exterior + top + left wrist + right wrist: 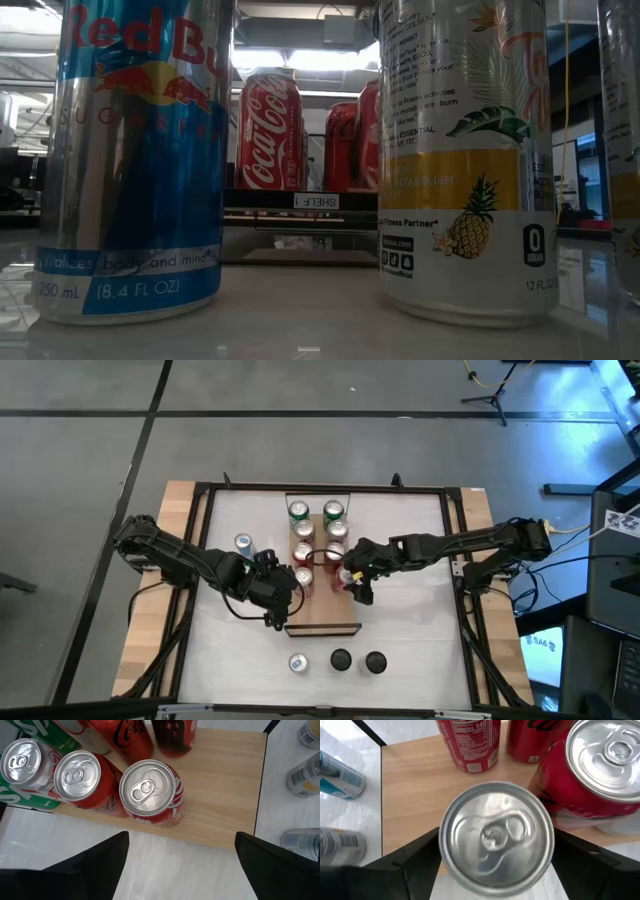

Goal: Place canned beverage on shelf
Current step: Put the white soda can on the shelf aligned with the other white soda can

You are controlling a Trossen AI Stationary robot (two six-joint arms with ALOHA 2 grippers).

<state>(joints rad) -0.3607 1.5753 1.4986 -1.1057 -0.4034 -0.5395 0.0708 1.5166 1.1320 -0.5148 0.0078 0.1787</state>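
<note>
The shelf (322,615) is a light-wood plank at the table's middle, with two rows of green and red cans standing on it. My right gripper (496,870) reaches in from the right, its fingers on either side of a silver-topped can (496,835) at the near end of the shelf's right row (345,575). My left gripper (182,870) hangs open over the white tabletop just left of the shelf (277,603), with nothing between its fingers. A red can (150,795) stands on the shelf right ahead of it. My right gripper has the can's two opposite sides (442,850) between its fingers, which slant down at it from the table's right. No gap shows between fingers and can, but the can's top hides the exact contact. The can is upright; whether it stands on the shelf I cannot tell.
A blue and silver can (243,544) stands on the table left of the shelf. Near the front edge stand a silver-topped can (298,662) and two black-topped ones (341,659). In the low view a Red Bull can (135,160) and a pineapple can (465,150) loom close.
</note>
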